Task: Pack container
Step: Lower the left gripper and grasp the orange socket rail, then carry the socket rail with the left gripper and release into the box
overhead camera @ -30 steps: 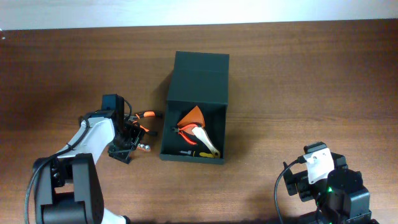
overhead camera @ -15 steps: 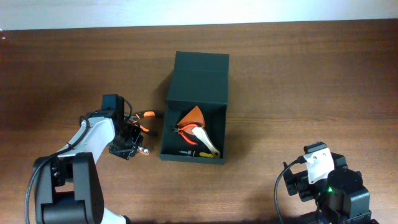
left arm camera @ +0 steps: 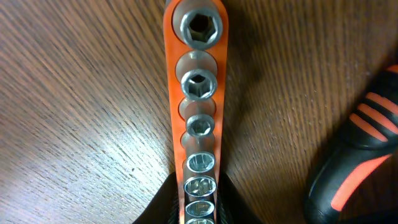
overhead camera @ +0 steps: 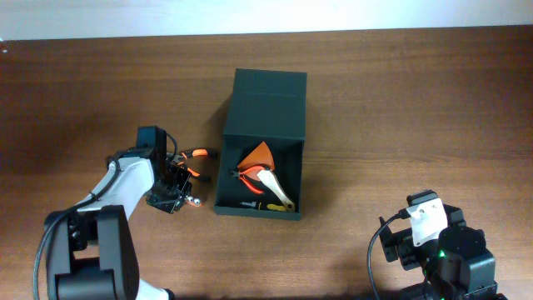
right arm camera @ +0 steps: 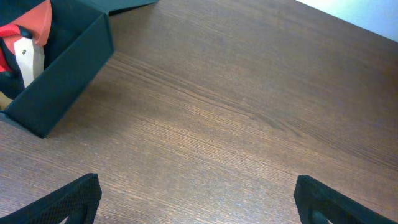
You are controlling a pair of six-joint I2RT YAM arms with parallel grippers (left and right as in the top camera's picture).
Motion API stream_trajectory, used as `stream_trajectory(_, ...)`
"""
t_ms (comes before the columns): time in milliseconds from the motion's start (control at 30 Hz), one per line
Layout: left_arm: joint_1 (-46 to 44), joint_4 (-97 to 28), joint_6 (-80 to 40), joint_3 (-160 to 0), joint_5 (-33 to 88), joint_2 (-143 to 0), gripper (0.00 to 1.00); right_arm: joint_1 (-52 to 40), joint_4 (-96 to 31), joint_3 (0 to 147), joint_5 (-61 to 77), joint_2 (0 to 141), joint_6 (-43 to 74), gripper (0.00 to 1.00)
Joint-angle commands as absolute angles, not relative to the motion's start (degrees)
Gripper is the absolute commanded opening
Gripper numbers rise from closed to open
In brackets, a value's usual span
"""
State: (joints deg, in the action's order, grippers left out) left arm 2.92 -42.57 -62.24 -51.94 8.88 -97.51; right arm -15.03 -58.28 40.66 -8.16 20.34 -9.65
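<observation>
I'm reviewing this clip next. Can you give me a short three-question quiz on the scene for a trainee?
1. True or false: the container lies open with tools already inside.
2. What is the left claw closed on?
A. a hammer
B. the orange socket rail
C. a roll of tape
3. Which claw stands wide open, holding nothing?

Key
1. True.
2. B.
3. The right claw, over bare table beside the container.
</observation>
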Motion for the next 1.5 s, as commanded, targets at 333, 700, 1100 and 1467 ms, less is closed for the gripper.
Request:
stream_trajectory(333,1.89,-42.39,-62.33,-51.75,9.21,-75.7,0.06,-14.55,-58.13,40.4,-9.06,19.92,-9.76,0.99)
stream_trajectory(700,-21.17,-40.99,-74.54,-63.33,3.16,-78.94,0.06,-14.55,-58.13,40.4,-9.06,19.92,-9.76,0.99)
stream_trajectory(1100,-31.99,-34.5,-84.68,-66.61,4.97,-91.26,0.06,-14.55,-58.13,40.4,-9.06,19.92,-9.76,0.99)
stream_trajectory(1467,-31.99,-34.74,-87.88,-66.61,7.99,-99.7,0.06,-14.55,-58.13,40.4,-9.06,19.92,-9.76,0.99)
